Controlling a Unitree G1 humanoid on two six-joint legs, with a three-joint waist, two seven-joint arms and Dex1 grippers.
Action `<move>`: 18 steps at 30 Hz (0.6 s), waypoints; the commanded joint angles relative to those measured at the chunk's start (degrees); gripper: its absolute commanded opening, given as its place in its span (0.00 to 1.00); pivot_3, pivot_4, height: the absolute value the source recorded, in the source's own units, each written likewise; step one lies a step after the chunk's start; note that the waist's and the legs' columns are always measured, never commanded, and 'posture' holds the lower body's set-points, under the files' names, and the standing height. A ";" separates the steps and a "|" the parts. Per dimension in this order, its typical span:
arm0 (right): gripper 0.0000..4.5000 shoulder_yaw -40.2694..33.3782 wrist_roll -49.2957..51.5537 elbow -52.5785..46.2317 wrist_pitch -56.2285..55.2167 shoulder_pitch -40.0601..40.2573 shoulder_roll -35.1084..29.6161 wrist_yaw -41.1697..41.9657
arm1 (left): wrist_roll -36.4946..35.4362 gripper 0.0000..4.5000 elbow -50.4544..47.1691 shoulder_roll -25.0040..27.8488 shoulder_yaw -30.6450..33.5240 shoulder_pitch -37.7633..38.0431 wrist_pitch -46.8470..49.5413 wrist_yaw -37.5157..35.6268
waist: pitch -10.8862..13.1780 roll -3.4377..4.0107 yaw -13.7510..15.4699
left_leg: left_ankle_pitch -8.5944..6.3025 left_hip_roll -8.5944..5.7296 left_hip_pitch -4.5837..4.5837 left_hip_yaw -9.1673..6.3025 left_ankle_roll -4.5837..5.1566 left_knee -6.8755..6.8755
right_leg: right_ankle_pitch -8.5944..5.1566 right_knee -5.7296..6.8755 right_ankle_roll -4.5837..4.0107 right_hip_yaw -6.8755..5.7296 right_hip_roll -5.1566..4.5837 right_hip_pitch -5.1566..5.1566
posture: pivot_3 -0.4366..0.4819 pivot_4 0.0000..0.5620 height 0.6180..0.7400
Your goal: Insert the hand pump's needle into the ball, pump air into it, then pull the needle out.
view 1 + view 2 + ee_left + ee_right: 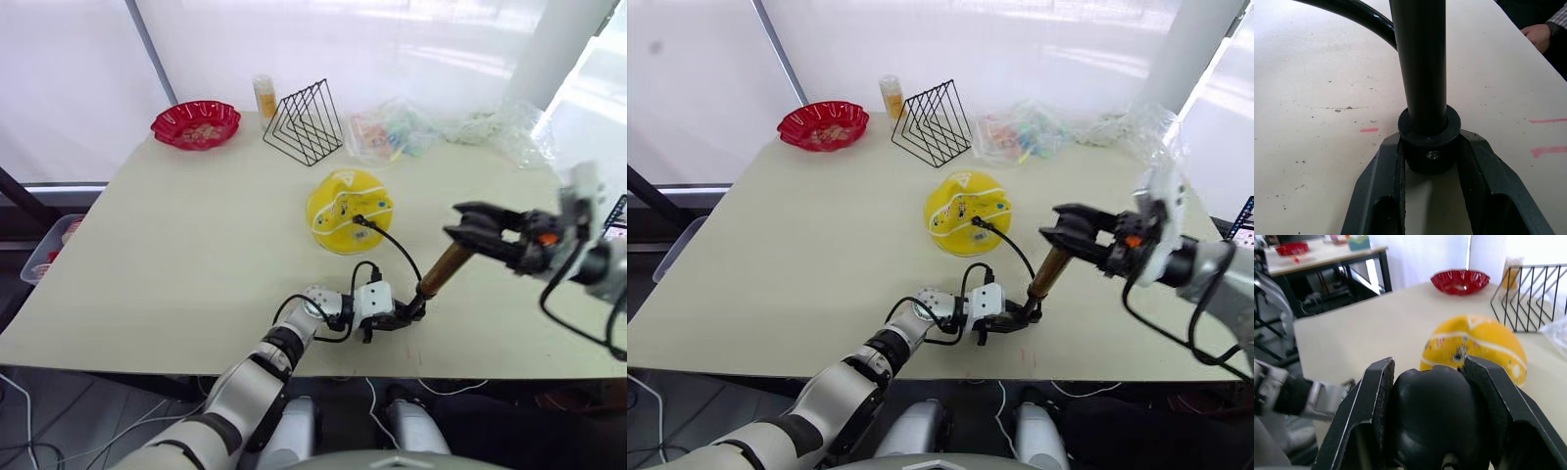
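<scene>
The yellow ball (348, 209) lies as a flattish dome at the table's middle. The hand pump (443, 270) leans near the front edge, its brass barrel tilted up to the right. My left gripper (404, 315) is shut on the pump's black bottom cap (1430, 149). My right gripper (462, 227) is shut around the black knob handle (1435, 416) at the barrel's top. The thin black hose (400, 250) arcs from the pump's base to the ball's top, where its black fitting (359, 218) meets the rubber. The needle's pin is hidden at that spot.
A red scalloped bowl (196, 123), a small orange-yellow bottle (265, 96) and a black wire rack (306, 122) stand along the table's far side, with crumpled clear plastic bags (402, 129) to their right. A person's hand (1538, 36) rests beyond the table edge.
</scene>
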 commanded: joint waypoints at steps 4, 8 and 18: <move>0.40 11.18 -15.97 6.51 -7.25 5.78 2.84 1.35 | 5.52 0.22 5.79 2.13 -3.75 3.58 3.34 -1.19 | -0.17 0.02 0.06 | 0.00 0.00 0.00 -0.02 0.00 -0.03 | 0.03 0.00 0.04 -0.02 0.03 0.00 | 0.48 0.27 0.97; 0.40 11.63 -18.03 7.20 -9.62 5.58 4.37 1.84 | 5.51 0.22 5.72 2.15 -3.82 3.65 3.32 -1.29 | -0.19 0.13 0.05 | 0.00 -0.01 0.01 -0.01 0.00 -0.03 | 0.02 0.00 0.03 -0.02 0.06 0.00 | 0.48 0.27 0.97; 0.40 -6.62 2.40 1.86 0.65 -8.34 -3.30 1.48 | 5.54 0.22 5.97 2.10 -3.83 3.55 3.45 -1.57 | 0.54 0.92 0.22 | 0.01 -0.16 -0.22 0.01 0.01 0.03 | 0.04 0.00 0.04 -0.03 0.06 -0.09 | 0.48 0.27 0.97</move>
